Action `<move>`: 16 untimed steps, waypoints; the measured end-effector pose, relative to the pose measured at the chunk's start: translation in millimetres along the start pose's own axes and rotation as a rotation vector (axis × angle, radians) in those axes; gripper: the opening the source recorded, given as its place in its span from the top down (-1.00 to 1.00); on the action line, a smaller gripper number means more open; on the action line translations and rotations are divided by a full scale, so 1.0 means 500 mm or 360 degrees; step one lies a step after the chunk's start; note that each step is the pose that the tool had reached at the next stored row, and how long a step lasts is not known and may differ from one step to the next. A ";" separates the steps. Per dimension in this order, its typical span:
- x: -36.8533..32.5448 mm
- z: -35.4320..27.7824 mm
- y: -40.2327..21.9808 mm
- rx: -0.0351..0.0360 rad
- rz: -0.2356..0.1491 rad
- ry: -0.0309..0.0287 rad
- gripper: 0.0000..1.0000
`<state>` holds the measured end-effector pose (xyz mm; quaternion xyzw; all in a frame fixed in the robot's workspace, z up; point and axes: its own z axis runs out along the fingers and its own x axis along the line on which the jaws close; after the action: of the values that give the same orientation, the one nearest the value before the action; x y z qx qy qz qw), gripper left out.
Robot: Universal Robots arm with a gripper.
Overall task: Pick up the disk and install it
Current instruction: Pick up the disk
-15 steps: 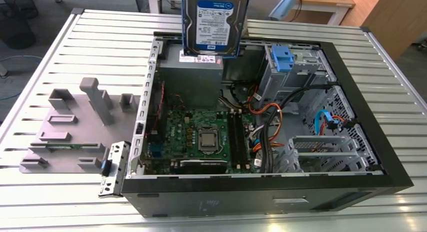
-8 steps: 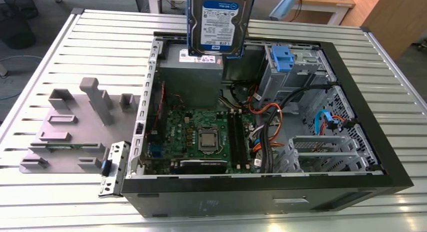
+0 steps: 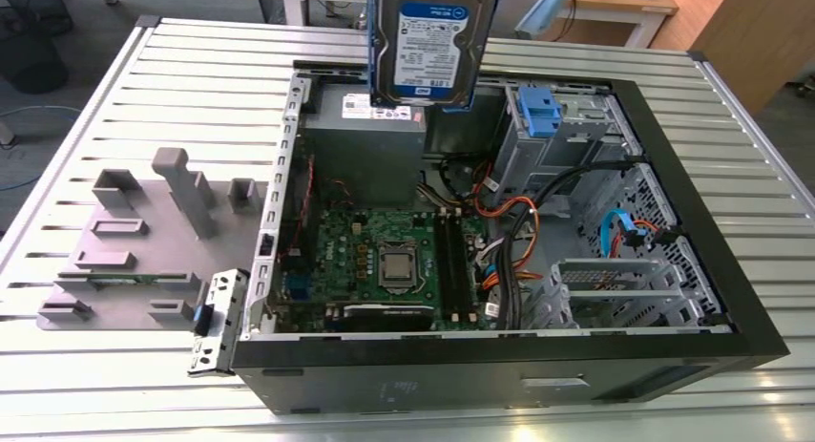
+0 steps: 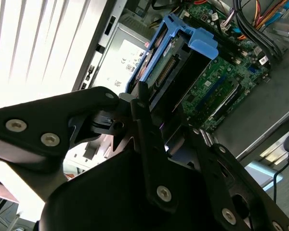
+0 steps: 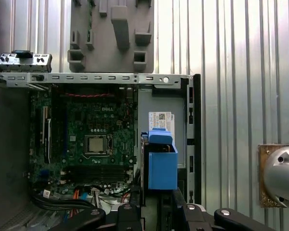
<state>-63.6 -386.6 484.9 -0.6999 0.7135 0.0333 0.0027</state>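
The disk [image 3: 427, 43], a silver hard drive with a white-and-blue label and a blue bracket round its edges, hangs upright in the air above the back of the open computer case [image 3: 510, 361]. It is over the grey power-supply box [image 3: 369, 125]. In the second wrist view my gripper [image 4: 166, 118] [image 5: 154, 209] is shut on the disk [image 4: 171, 62] [image 5: 162, 163], with black fingers [image 4: 140, 103] on either side of the blue bracket. The motherboard [image 5: 86, 134] lies below, inside the case.
A blue caddy [image 3: 537, 113] sits atop the metal drive bay at the case's back, toward the exterior view's right. Cables [image 3: 510, 222] cross the case's middle. A grey fixture plate [image 3: 140, 242] with upright blocks lies on the slatted table [image 3: 153, 89] beside the case. A round metal part [image 5: 282, 175] sits outside it.
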 end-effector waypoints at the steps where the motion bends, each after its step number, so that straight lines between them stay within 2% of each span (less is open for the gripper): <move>1: 0.000 0.000 -0.003 0.0000 0.0000 0.00000 0.30; 16: -0.001 -0.001 -0.046 0.0000 0.0000 0.00000 0.30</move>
<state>-40.4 -386.6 484.6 -0.6999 0.7135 0.0333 0.0027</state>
